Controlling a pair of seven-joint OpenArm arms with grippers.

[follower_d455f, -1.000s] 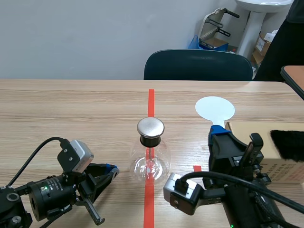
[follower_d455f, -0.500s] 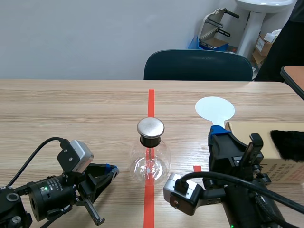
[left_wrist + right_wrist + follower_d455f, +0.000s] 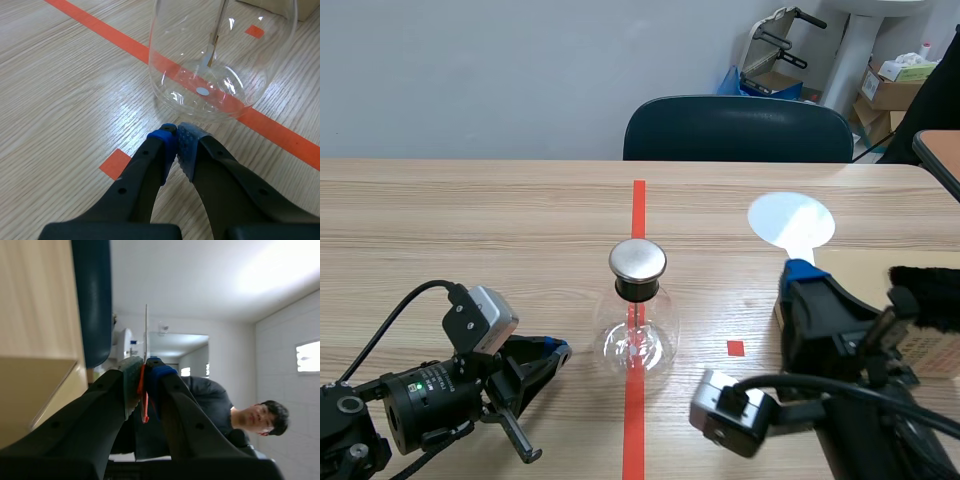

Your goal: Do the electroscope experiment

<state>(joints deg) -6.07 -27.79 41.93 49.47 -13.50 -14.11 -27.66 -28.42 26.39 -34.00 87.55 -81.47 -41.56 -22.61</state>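
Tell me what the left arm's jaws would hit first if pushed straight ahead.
Most likely the glass electroscope flask: its rounded lower wall sits directly ahead of the shut jaws, not touching as far as visible.

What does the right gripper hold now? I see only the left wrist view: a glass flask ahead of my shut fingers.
Observer: The right gripper is shut on the stem of a flat white disc.
Operator: Does the disc touch the flask?
Observer: No, it is apart from the flask's metal cap, toward the right arm's side.
Operator: Is anything else near that arm?
Observer: Black fur lies on a cardboard box beside it.
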